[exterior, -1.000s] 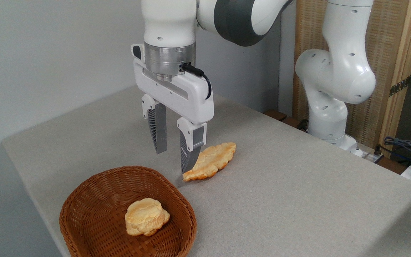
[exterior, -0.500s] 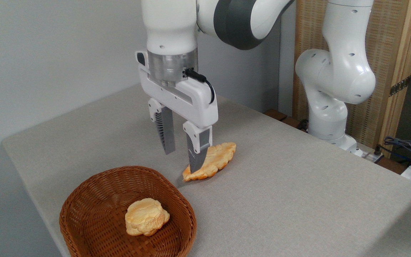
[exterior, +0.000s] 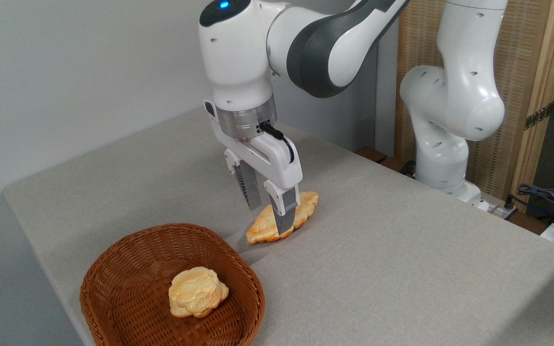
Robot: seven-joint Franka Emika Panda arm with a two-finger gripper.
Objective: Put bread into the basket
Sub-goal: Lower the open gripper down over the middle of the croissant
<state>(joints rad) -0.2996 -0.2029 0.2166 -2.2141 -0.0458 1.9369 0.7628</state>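
Observation:
The bread (exterior: 263,228), a flat golden-orange pastry with lobed edges, lies on the grey table (exterior: 378,250) just right of the basket. My gripper (exterior: 270,220) is open and lowered over its middle. The near finger stands in front of the pastry and the far finger behind it, so the bread lies between them. I cannot tell whether the fingers touch it. The brown wicker basket (exterior: 128,254) sits at the lower left near the table's front edge.
A paler lumpy bun (exterior: 196,291) rests inside the basket. The arm's white base (exterior: 443,139) stands at the back right beside a wooden panel, with cables at the far right edge.
The gripper has moved right and down, from above the gap between basket and bread to astride the bread. Its jaws stayed open. Bread and basket have not moved.

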